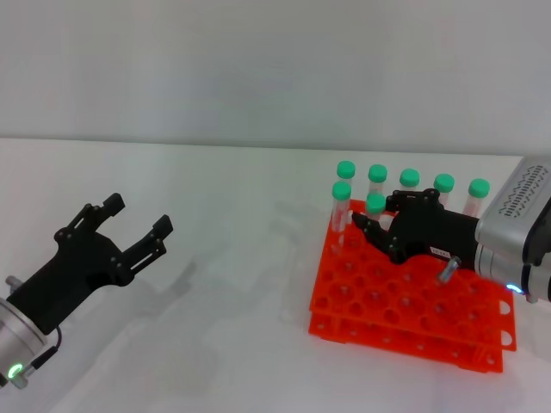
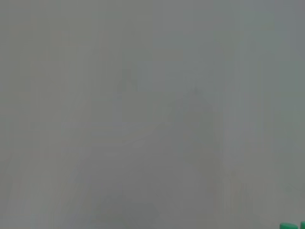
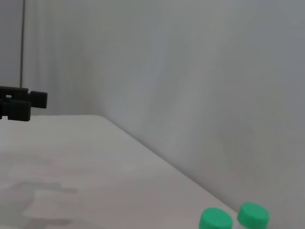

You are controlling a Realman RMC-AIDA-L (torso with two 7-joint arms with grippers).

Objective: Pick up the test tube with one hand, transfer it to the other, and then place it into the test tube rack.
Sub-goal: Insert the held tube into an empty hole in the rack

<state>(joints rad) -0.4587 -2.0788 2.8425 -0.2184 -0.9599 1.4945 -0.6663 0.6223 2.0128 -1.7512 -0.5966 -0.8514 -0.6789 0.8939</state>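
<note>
Right hand (image 1: 372,231) over test tube rack (image 1: 405,297), seemingly clamping test tube (image 1: 375,209), grip partly hidden | left hand (image 1: 138,225) spread, empty

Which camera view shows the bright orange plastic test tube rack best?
The head view: the bright orange plastic test tube rack appears whole under the right gripper. Both wrist views show only green caps, not the rack.

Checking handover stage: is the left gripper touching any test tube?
Apart. The head view shows the left gripper open and empty over bare table, well clear of the green-capped tubes in the orange rack.
</note>
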